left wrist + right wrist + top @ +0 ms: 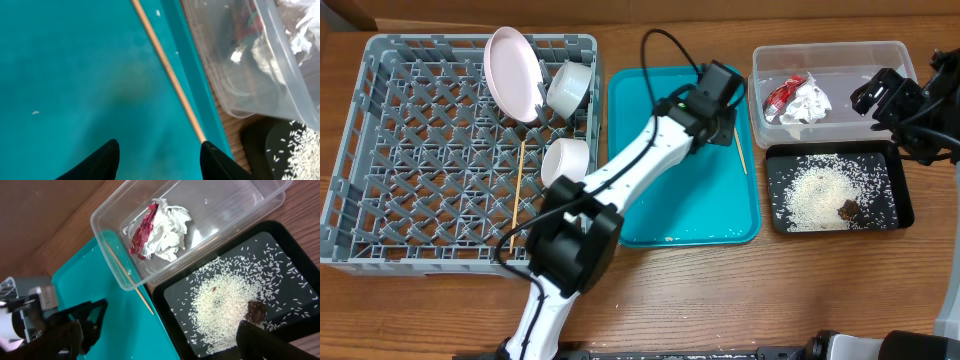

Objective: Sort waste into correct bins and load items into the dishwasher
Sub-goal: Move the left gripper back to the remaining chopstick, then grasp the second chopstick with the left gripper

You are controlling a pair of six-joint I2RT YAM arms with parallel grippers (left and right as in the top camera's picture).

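Right wrist view: print on the crumpled wrapper (157, 230) is unreadable.

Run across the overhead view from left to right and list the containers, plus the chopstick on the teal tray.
Grey dish rack → teal tray → chopstick at the tray's right edge → clear tub. The black tray spans the same stretch as the tub, so it is left out.

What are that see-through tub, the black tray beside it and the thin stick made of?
Clear tub: glossy transparent plastic; the wrapper shows through its walls. Black tray: probably plastic, smooth with a slight sheen. Chopstick: likely wood or bamboo, pale tan and matte.
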